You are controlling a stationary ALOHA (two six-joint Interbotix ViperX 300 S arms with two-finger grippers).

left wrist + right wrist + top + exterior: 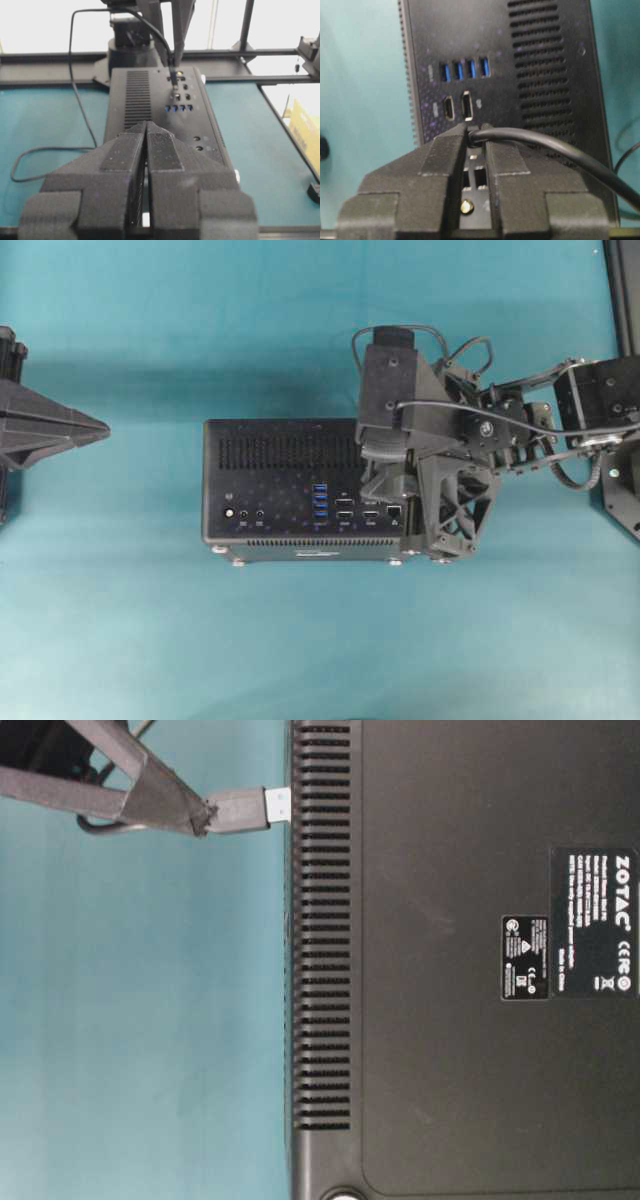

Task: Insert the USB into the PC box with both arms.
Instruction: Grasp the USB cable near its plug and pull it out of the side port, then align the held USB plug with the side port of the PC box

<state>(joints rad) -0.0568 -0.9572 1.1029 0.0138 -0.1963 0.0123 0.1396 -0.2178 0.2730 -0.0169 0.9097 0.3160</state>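
The PC box [270, 490] lies flat on the teal table with its port face up. Its blue ports [320, 502] sit mid-face. My right gripper [385, 478] hangs over the box's right end, shut on the USB plug [245, 808]. The plug's silver tip sits just off the vented face of the box [450, 1020]. In the right wrist view the USB cable [545, 142] leaves the closed right gripper [476, 131] rightwards, short of the blue ports [462, 70]. My left gripper [98, 428] is shut and empty, left of the box and apart from it.
The slack cable [30, 160] loops on the table beside the box [135, 90]. Black frame rails [50, 57] run along the far table edge. A yellow object [305, 127] stands off the table's right side. A dark post [622, 290] stands at the upper right.
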